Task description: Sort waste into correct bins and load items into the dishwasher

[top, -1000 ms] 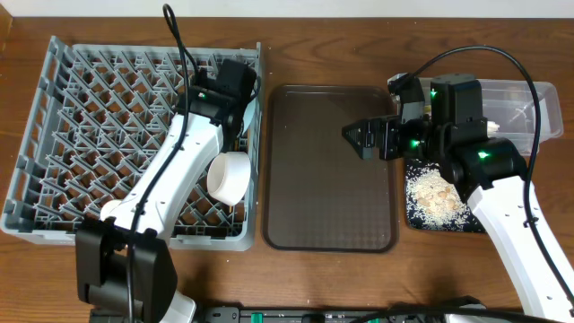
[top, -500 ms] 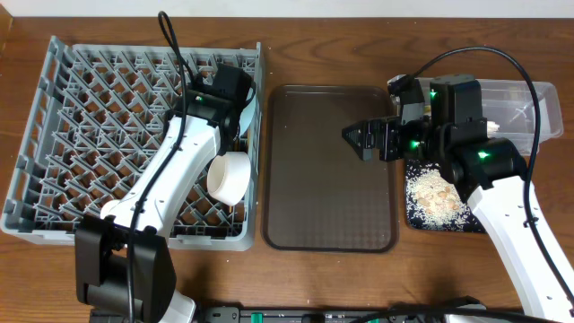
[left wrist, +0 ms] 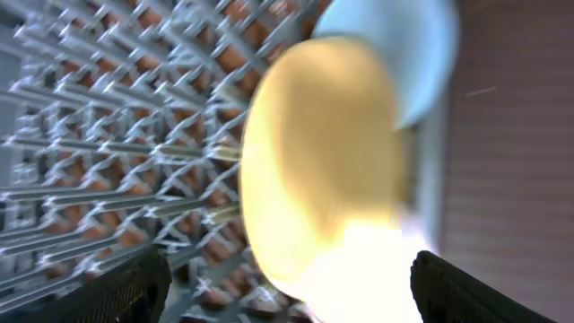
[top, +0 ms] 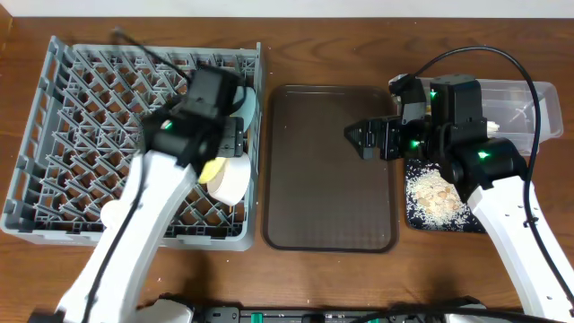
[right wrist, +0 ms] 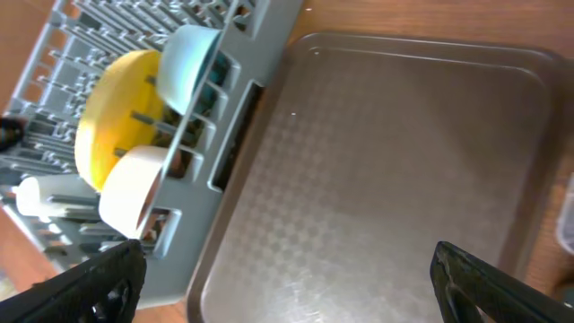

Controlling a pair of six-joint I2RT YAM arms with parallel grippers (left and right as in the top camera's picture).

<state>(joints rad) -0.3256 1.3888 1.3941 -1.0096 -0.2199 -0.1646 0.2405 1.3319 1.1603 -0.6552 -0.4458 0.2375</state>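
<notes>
The grey dish rack (top: 81, 135) holds three items on edge along its right side: a yellow plate (left wrist: 323, 152), a light blue bowl (left wrist: 395, 45) behind it and a white bowl (top: 231, 177) in front. My left gripper (top: 231, 136) hovers open just over the plate, its fingers (left wrist: 126, 287) wide on either side and nothing between them. My right gripper (top: 359, 139) is open above the brown tray (top: 327, 170), holding nothing. Rice scraps (top: 432, 193) lie in the black tray (top: 415, 215). Most of the clear tub (top: 529, 94) behind it is hidden by my right arm.
The right wrist view shows the plate (right wrist: 112, 117), blue bowl (right wrist: 188, 63) and white bowl (right wrist: 134, 188) wedged in the rack's outer rows, beside the bare brown tray (right wrist: 386, 179). Wooden table surrounds everything.
My left gripper has opened and let go of the yellow plate, which now stands in the rack. The left arm has risen a little. The right arm has not moved.
</notes>
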